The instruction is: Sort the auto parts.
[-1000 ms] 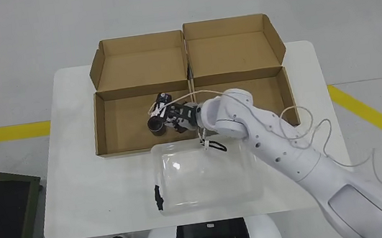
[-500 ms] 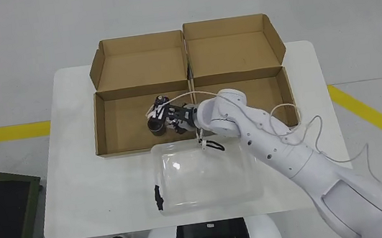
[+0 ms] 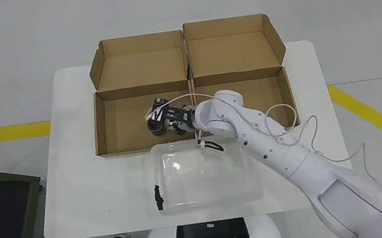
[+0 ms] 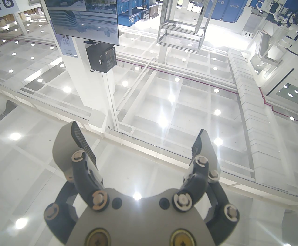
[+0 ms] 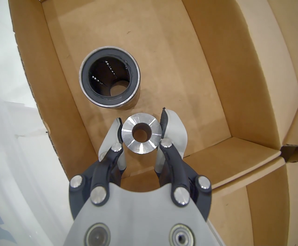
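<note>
The right arm's jaws are drawn in narrow and pinch a silver bushing (image 5: 141, 133) between them, one pad on each side of its round body. The bushing's bore faces up towards the wrist camera. Its long axis therefore stands near upright, at a slant to the jaws' reach, and the grip is across its width. Whether its far end rests on the cardboard or hangs above it cannot be told.

The jaws and bushing are over the left box (image 3: 116, 125). Just beyond the tips and a little to one side, a black-rimmed bearing (image 5: 110, 82) stands on end. It is near the bushing but apart from it, with a strip of bare cardboard between them. The box wall nearest the clear tray (image 3: 206, 178) runs below, to the side of one finger. The wall shared with the right box (image 3: 274, 90) lies behind the wrist.

If the bushing belongs here, the release probably turns on that gap. The fingers spread sideways, while the bearing lies ahead of them, so opening should clear it. A push forward would likely knock it.

The left arm's jaws are spread wide, hold nothing, point up at ceiling lights, and are well away from the work.
</note>
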Motion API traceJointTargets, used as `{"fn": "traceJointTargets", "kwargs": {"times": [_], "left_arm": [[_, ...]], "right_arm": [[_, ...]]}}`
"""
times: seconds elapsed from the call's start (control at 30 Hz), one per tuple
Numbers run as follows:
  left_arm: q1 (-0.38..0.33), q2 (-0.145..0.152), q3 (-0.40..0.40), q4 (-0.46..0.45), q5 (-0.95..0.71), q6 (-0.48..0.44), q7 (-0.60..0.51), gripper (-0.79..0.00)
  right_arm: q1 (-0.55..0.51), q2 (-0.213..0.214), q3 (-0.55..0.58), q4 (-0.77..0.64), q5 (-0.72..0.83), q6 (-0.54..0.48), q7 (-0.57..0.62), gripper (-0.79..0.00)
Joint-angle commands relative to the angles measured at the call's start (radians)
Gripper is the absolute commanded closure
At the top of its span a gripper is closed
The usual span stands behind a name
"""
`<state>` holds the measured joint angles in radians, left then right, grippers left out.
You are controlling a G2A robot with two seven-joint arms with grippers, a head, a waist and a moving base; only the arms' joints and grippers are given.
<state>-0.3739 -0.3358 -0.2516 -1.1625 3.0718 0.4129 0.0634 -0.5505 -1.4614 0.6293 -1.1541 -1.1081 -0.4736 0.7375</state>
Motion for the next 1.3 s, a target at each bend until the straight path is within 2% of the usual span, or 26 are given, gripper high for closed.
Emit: {"fn": "traceJointTargets", "kwargs": {"times": [0.0, 0.2, 0.4, 0.47, 0.53, 0.7, 0.87, 0.93, 1.0, 1.07, 1.27], "left_arm": [[0.0, 0.0, 0.0, 0.0, 0.0, 0.0, 0.0, -0.785], [0.0, 0.0, 0.0, 0.0, 0.0, 0.0, 0.0, -0.785], [0.0, 0.0, 0.0, 0.0, 0.0, 0.0, 0.0, -0.785], [0.0, 0.0, 0.0, 0.0, 0.0, 0.0, 0.0, -0.785], [0.0, 0.0, 0.0, 0.0, 0.0, 0.0, 0.0, -0.785], [0.0, 0.0, 0.0, 0.0, 0.0, 0.0, 0.0, -0.785], [0.0, 0.0, 0.0, 0.0, 0.0, 0.0, 0.0, -0.785], [0.0, 0.0, 0.0, 0.0, 0.0, 0.0, 0.0, -0.785], [0.0, 0.0, 0.0, 0.0, 0.0, 0.0, 0.0, -0.785], [0.0, 0.0, 0.0, 0.0, 0.0, 0.0, 0.0, -0.785], [0.0, 0.0, 0.0, 0.0, 0.0, 0.0, 0.0, -0.785]], "right_arm": [[-0.002, -0.001, 0.005, 0.0, 0.0, 0.0, 0.003, -0.345], [-0.016, 0.006, 0.04, -0.033, 0.007, -0.002, 0.001, -0.376], [-0.049, 0.024, 0.099, -0.124, 0.01, -0.005, -0.006, -0.382], [-0.065, 0.032, 0.122, -0.17, 0.013, -0.007, -0.001, -0.391], [-0.083, 0.04, 0.148, -0.218, 0.016, -0.007, 0.005, -0.486], [-0.152, 0.064, 0.225, -0.358, 0.02, -0.004, 0.0, -0.446], [-0.271, 0.093, 0.316, -0.529, 0.025, 0.004, -0.016, -0.483], [-0.323, 0.106, 0.355, -0.588, 0.008, 0.001, -0.022, -0.517], [-0.38, 0.117, 0.39, -0.643, -0.006, -0.003, -0.038, -0.628], [-0.432, 0.128, 0.426, -0.695, -0.036, -0.002, -0.042, -0.779], [-0.594, 0.156, 0.535, -0.833, -0.121, 0.0, -0.146, -0.785]]}}
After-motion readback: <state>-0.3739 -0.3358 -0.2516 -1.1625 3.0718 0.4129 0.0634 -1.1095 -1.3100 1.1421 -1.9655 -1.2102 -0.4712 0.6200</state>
